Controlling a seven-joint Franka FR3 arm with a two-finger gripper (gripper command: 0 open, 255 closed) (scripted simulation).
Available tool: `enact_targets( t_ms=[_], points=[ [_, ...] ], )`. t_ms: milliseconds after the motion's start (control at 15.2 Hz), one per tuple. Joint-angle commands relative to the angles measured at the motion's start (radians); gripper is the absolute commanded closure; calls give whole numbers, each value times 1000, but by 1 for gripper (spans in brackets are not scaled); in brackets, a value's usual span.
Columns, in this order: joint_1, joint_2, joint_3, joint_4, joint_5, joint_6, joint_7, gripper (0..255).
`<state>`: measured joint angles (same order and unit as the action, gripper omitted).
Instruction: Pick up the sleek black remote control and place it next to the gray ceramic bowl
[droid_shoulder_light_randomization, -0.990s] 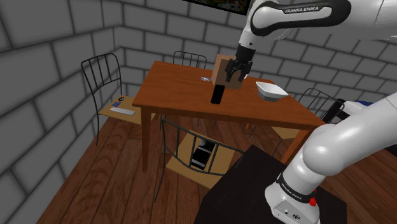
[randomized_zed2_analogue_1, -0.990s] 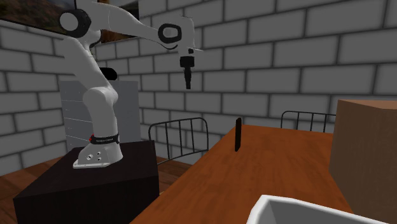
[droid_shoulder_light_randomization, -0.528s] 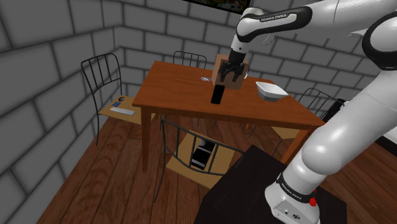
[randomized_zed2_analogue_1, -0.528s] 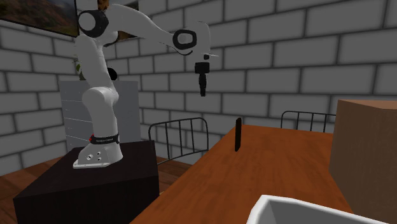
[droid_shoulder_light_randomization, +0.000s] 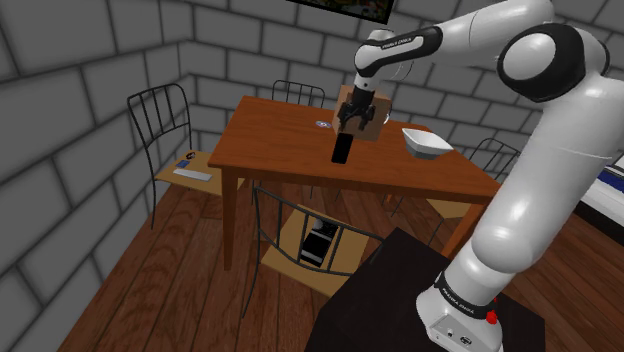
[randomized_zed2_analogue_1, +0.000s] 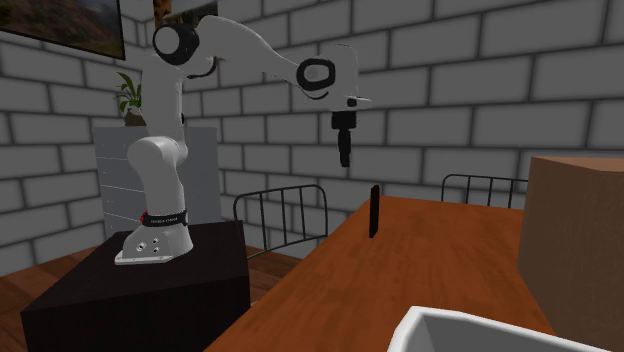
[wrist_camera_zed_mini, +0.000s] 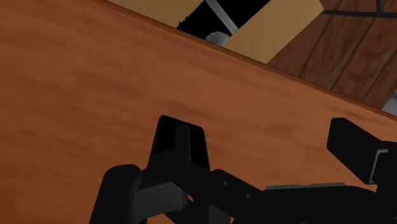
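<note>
The black remote (droid_shoulder_light_randomization: 342, 148) stands upright on end near the middle of the brown wooden table (droid_shoulder_light_randomization: 280, 140); it also rises from the table in the second exterior view, remote (randomized_zed2_analogue_1: 375, 210). My gripper (droid_shoulder_light_randomization: 350, 121) hangs just above it and a little to the shoulder view's right, in front of a brown box (droid_shoulder_light_randomization: 364, 110). In the second exterior view the gripper (randomized_zed2_analogue_1: 346, 158) is above the remote and to its left, apart from it. The fingers (wrist_camera_zed_mini: 181, 143) stand apart over bare tabletop, so the gripper (wrist_camera_zed_mini: 267, 146) is open with nothing between them. A white bowl (droid_shoulder_light_randomization: 426, 143) sits at the table's right.
Metal wire chairs ring the table; the front one (droid_shoulder_light_randomization: 300, 240) carries a black and grey object. The chair (droid_shoulder_light_randomization: 165, 130) on the left holds small items. A small round thing (droid_shoulder_light_randomization: 323, 124) lies beside the brown box. The bowl (randomized_zed2_analogue_1: 480, 335) and box (randomized_zed2_analogue_1: 575, 240) are close in the second exterior view.
The arm has swung toward the remote: the gripper moved left in the shoulder view, and right and lower in the second exterior view. The remote has not moved.
</note>
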<state>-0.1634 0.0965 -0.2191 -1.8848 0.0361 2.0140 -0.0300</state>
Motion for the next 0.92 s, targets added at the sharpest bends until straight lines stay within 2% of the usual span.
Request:
enact_targets(
  t_ms=[0, 396, 858],
  points=[
    [-14, 75, -10, 67, 12, 7, -6, 0],
    [-70, 297, -30, 297, 53, -5, -25, 0],
    [-76, 336, -27, 269, 64, 61, -31, 0]
  ],
)
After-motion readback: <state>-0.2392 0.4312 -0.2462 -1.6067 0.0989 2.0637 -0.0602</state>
